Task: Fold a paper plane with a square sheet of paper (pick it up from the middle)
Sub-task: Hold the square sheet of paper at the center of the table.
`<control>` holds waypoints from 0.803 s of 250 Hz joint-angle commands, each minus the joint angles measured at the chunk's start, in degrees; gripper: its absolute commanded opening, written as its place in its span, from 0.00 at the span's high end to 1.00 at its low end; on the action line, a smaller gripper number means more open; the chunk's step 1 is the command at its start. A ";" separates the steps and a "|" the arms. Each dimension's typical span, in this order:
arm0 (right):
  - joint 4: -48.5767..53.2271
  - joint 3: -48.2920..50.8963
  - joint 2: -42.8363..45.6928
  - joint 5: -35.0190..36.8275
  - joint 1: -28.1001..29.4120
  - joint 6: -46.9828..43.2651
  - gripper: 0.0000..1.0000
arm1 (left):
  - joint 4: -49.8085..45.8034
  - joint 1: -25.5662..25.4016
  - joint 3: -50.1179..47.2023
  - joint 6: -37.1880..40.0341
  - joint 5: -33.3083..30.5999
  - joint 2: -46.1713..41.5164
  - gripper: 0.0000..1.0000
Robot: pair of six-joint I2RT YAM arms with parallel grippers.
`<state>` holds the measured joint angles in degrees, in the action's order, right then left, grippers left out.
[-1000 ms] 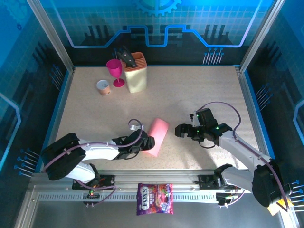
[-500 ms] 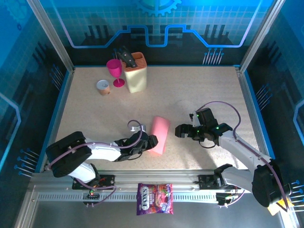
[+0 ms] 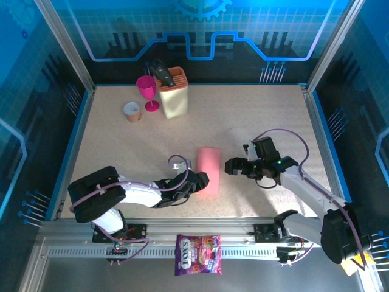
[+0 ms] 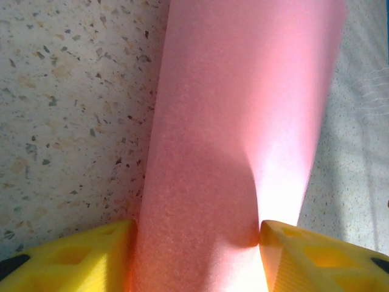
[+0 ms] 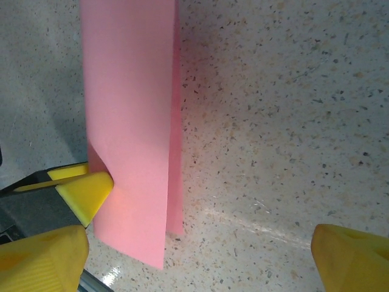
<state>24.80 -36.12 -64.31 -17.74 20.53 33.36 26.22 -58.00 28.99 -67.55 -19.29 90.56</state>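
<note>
Two left fingers (image 4: 67,255) clamp the bowed square sheet of paper (image 3: 208,170) on the worktop (image 3: 243,121) at 6 o'clock, right fingers (image 5: 42,255) released at its 3 o'clock; a harder squeeze could set a crooked crease.

— What colour was the square sheet of paper (image 4: 237,121) in the left pincer (image 4: 197,249)?
— Plain pink-red, no print. The pincer's fingers (image 4: 73,258) were bright yellow.
— And the table (image 3: 255,115) beneath that pincer?
— Beige, flecked all over with dark and tan speckles.
</note>
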 commanded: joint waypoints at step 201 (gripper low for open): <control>-9.15 -2.31 -9.25 -8.78 -0.13 1.02 0.28 | -17.16 2.44 7.10 16.68 -5.91 -1.84 0.35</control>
<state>19.20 -36.38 -71.37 -23.59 20.56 33.71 10.96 -55.96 34.48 -53.54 -24.69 89.08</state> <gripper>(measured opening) 0.754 0.647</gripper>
